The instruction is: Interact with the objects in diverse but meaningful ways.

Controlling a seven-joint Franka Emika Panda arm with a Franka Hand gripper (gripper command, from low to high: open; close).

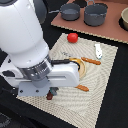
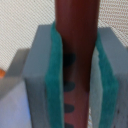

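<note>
Gripping the dark brown sausage stick [image 2: 76,30] between closed gripper [image 2: 77,87] pads [image 2: 56,85]; placemat [image 1: 95,95] beneath

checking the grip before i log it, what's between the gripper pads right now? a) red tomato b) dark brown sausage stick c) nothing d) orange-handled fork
b: the wrist view shows the dark brown sausage stick clamped between the teal pads of the gripper, while the red tomato lies apart on the mat.
</note>
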